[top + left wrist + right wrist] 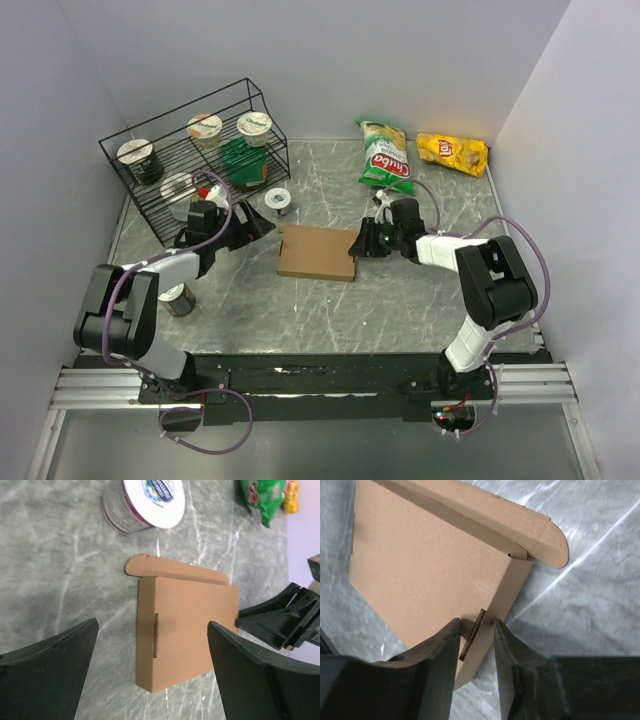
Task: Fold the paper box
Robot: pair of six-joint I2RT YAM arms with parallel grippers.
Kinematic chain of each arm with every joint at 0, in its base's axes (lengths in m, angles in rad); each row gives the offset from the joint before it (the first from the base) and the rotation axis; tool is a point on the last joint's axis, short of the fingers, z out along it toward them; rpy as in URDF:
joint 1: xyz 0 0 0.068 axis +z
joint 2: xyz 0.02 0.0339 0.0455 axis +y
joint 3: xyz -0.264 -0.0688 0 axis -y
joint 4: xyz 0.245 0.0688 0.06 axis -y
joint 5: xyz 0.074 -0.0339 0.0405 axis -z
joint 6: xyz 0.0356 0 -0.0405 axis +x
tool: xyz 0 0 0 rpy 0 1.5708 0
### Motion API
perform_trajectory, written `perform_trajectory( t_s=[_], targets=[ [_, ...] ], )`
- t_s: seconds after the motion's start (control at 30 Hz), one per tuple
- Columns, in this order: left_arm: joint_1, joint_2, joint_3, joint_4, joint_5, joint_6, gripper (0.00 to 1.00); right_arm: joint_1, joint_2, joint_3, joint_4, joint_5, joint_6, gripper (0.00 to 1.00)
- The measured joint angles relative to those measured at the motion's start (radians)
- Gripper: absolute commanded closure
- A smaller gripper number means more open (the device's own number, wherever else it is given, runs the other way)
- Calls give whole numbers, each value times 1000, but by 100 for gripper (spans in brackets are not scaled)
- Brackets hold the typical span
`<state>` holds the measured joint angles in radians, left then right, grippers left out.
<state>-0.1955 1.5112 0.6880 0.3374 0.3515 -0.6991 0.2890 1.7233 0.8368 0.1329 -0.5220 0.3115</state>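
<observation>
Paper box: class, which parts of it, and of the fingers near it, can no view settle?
- Top external: paper box right edge, hidden by the right fingers.
- Left wrist: one box corner, behind a left finger.
- Right wrist: whether the fingers grip the box edge; contact unclear.
- Underside: unseen everywhere.

Cup [145,502] just beside paper box [187,630]

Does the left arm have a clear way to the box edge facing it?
Probably yes: the left gripper is open, facing the paper box, only bare table between; the yogurt cup sits aside.
</observation>
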Motion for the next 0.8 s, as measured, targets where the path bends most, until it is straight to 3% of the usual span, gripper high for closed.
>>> perform_trajectory(
  t_s=[0.1, 0.13, 0.4, 0.8],
  targets=[
    [-3, 8, -23, 32, 31, -13, 8, 8, -35, -22, -31, 19, -9, 24],
    [-8, 10, -29, 37, 37, -15, 8, 8, -42, -22, -52, 25, -9, 23],
    [-42, 81, -15, 39, 38, 4, 17, -22, -58, 66, -184, 97, 48, 23],
    [-32, 255, 107, 73, -25, -26, 25, -85, 15, 101, -73, -3, 90, 20]
  ],
)
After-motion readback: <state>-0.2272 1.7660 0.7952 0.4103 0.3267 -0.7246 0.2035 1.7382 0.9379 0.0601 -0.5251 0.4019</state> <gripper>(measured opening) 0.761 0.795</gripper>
